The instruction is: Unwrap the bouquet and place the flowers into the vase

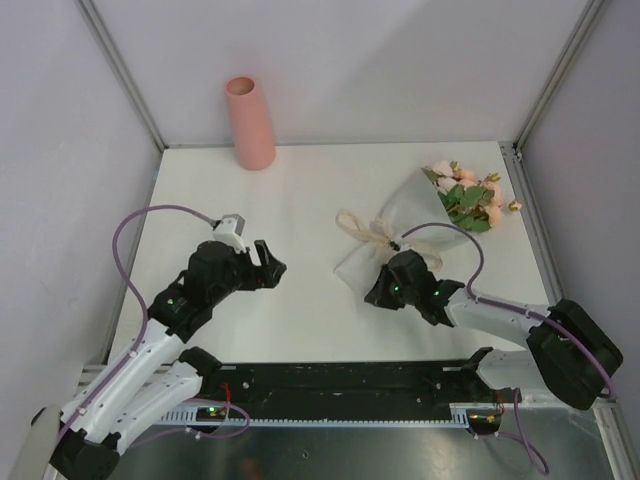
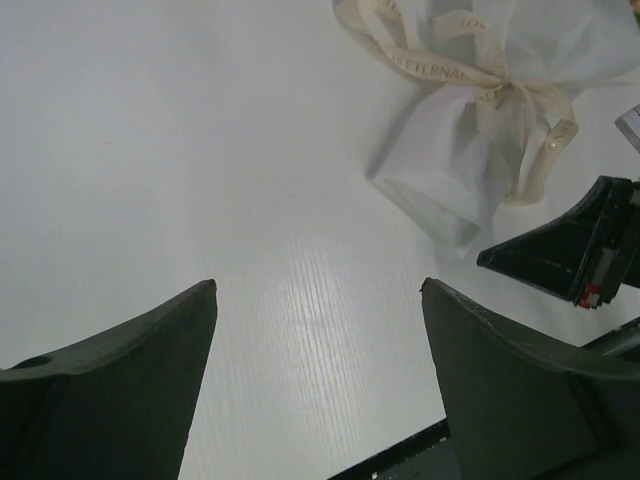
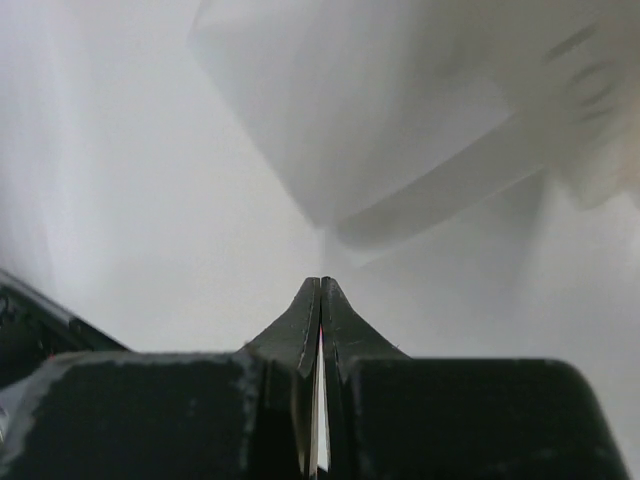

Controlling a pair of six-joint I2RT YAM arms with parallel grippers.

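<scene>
Because the cream ribbon (image 1: pixel 365 228) is knotted around the bouquet (image 1: pixel 425 225), a translucent white paper cone lying right of centre on the white table (image 1: pixel 300 200), we judge the task barely begun: unwrapping and moving the pale pink flowers (image 1: pixel 468 195) into the tall salmon-pink cylinder vase (image 1: pixel 250 122), upright at upper left, both remain. Our right gripper (image 3: pixel 320 285) reaches low toward the cone's narrow end, jaws pressed together on nothing visible. Our left gripper (image 2: pixel 318 288) hovers over bare table, jaws spread wide, empty.

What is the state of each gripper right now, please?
Left gripper: open, holding nothing.
Right gripper: closed at the edge of the bouquet, nothing visibly held.
</scene>
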